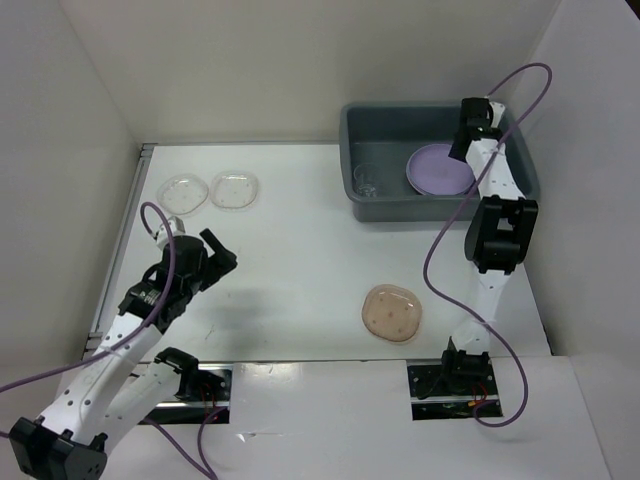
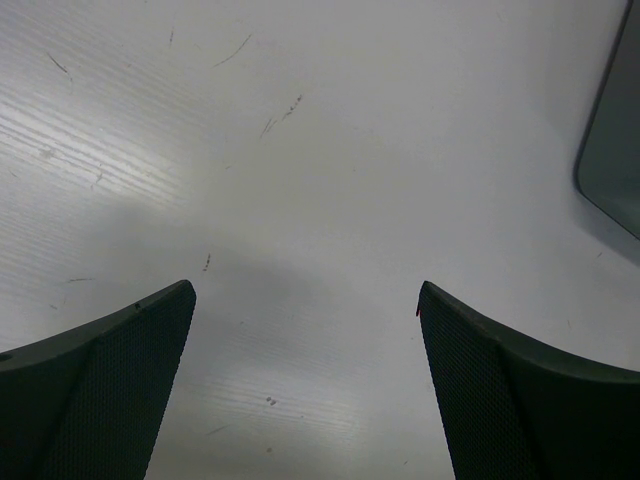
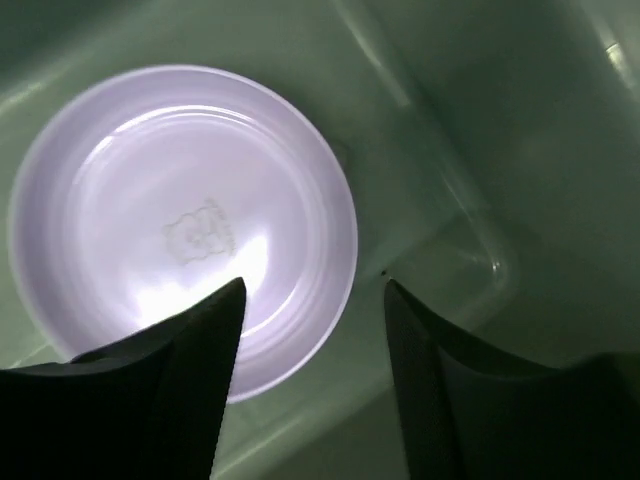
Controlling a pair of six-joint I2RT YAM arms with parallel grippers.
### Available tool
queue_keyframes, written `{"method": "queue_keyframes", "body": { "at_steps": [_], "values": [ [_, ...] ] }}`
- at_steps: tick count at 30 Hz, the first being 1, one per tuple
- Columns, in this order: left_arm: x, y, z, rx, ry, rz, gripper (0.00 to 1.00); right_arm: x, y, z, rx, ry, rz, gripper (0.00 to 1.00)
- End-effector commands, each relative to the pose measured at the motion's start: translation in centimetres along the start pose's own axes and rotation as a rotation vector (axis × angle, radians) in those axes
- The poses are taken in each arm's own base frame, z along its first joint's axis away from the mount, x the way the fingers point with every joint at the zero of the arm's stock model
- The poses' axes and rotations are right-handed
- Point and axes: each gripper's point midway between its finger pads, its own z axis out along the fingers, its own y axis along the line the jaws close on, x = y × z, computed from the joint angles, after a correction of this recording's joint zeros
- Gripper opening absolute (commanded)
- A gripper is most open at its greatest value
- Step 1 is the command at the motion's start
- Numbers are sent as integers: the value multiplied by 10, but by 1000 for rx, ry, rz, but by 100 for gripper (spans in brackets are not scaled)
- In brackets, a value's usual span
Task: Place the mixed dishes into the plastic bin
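Mostly open desk point(image 1: 300, 260): white, glossy, lightly scratched, boxed by white walls point(image 1: 250, 70) at left, back and right. A wide bare stretch runs through the middle, between the arms.

Plastic bin point(image 1: 400, 208) is grey and rectangular with rounded corners and a rim. It sits at back right, close to the right wall. Lavender plate point(image 1: 438, 167) lies flat on the bin floor, in the right half. It is round, shallow and smooth, with a faint embossed mark at centre in the right wrist view.

Right pincer point(image 3: 312, 290) hangs inside the bin over the plate's edge, fingers apart, nothing between them. Left pincer point(image 2: 305, 290) is spread wide over bare desk at front left, holding nothing; its pads are dark and textured.

Tan speckled plate point(image 1: 391, 312) lies on the desk at front centre-right, just left of the right arm, with free room on its other sides. Left clear plate point(image 1: 184, 192) and right clear plate point(image 1: 235, 189) lie side by side at back left; touching or not, cannot tell. Both are transparent, so the rims are hard to trace on white.

Small clear item point(image 1: 366, 180) sits in the bin's left end, shape unreadable. The right arm covers part of the bin's front rim and the lavender plate's right edge. Grey rounded corner point(image 2: 612, 150) is cut off at the right edge of the left wrist view; unclear what it is. Purple cables point(image 1: 440, 240) loop off both arms.
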Motion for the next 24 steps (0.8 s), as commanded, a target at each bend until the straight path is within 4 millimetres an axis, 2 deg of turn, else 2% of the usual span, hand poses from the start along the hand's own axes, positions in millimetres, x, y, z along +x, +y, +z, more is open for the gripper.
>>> {"method": "queue_keyframes", "body": {
  "at_steps": [1, 2, 3, 4, 5, 6, 7, 8, 9, 10, 11, 13, 14, 16, 17, 18, 20, 24],
  "values": [
    [-12, -13, 1, 44, -37, -20, 99, -72, 8, -85, -97, -193, 64, 64],
    [-11, -12, 2, 37, -31, -9, 99, -89, 8, -119, -152, -246, 84, 67],
    [-13, -14, 2, 46, -39, -12, 99, -93, 11, -136, -191, -265, 86, 68],
    [-13, -16, 5, 48, -41, -13, 99, -94, 23, -158, -245, -281, 77, 74],
    [-10, -17, 6, 56, -31, -13, 99, -86, 31, -169, -284, -277, 62, 74],
    [-13, -18, 9, 55, -40, -20, 99, -91, 29, -202, -319, -317, 68, 74],
    [-12, -21, 11, 64, -29, -19, 99, -87, 31, -217, -329, -338, 46, 74],
    [-12, -24, 11, 78, -30, -13, 99, -59, 52, -227, -365, -316, -20, 74],
    [-7, -23, 14, 79, -10, -9, 99, -58, 52, -242, -354, -364, -24, 74],
    [-9, -26, 15, 90, -20, -13, 99, -62, 44, -276, -375, -429, -18, 74],
    [-6, -26, 16, 88, -7, 1, 99, -40, 60, -290, -421, -421, -57, 72],
    [-8, -27, 16, 95, -13, -1, 99, -28, 56, -320, -472, -430, -75, 71],
    [-8, -27, 16, 95, -13, -1, 99, -6, 63, -325, -499, -402, -120, 71],
    [-8, -27, 16, 95, -13, -1, 99, 16, 57, -339, -535, -379, -146, 71],
    [-7, -29, 16, 101, -6, -1, 99, 39, 58, -332, -542, -338, -189, 71],
    [-5, -27, 16, 102, -7, -1, 99, 52, 55, -331, -543, -313, -200, 71],
    [-4, -25, 15, 95, -1, 1, 99, 86, 41, -320, -526, -233, -239, 71],
    [-4, -24, 13, 96, -2, 1, 99, 134, 25, -307, -504, -100, -235, 71]
  ]
}}
